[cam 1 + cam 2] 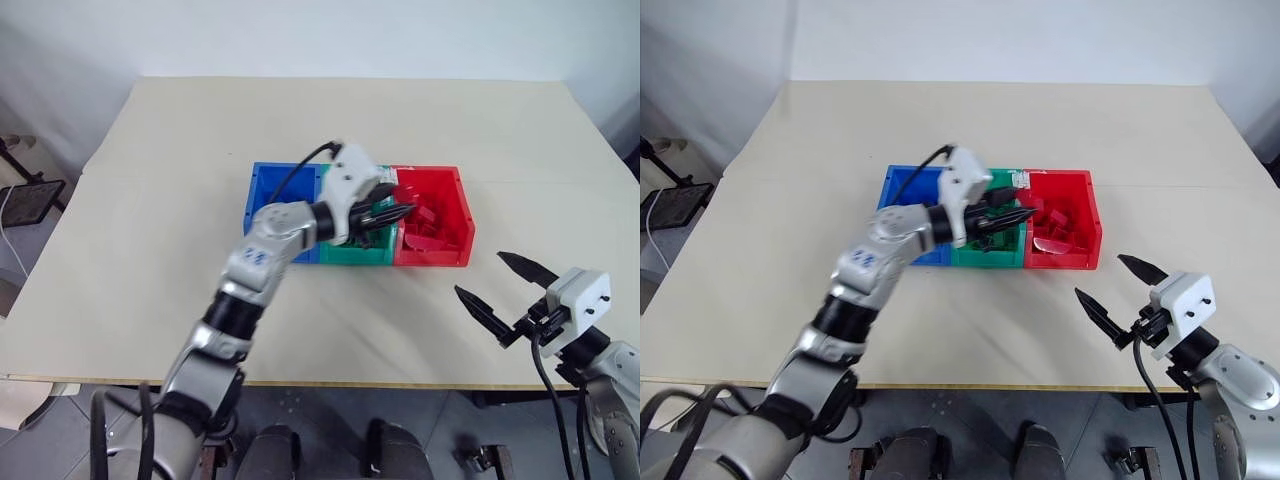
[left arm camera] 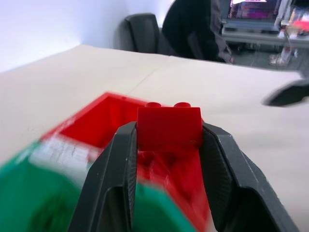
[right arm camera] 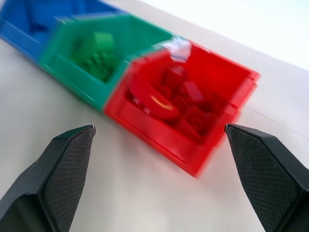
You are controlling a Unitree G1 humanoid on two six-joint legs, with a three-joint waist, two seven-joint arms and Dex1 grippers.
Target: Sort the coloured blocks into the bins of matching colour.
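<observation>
A: The red brick (image 2: 169, 128) sits pinched in your left gripper (image 1: 398, 212), over the seam between the green bin (image 1: 352, 252) and the red bin (image 1: 455, 215). Release there and it may drop into green.

B: And your right gripper (image 1: 505, 285) gapes wide, holding nothing.

A: Around you: pale room wall, beige table (image 1: 150, 200), a seated person (image 2: 193, 29) beyond.

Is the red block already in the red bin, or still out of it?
Out. The left gripper is shut on the red block, holding it above the red bin, not resting inside.
</observation>
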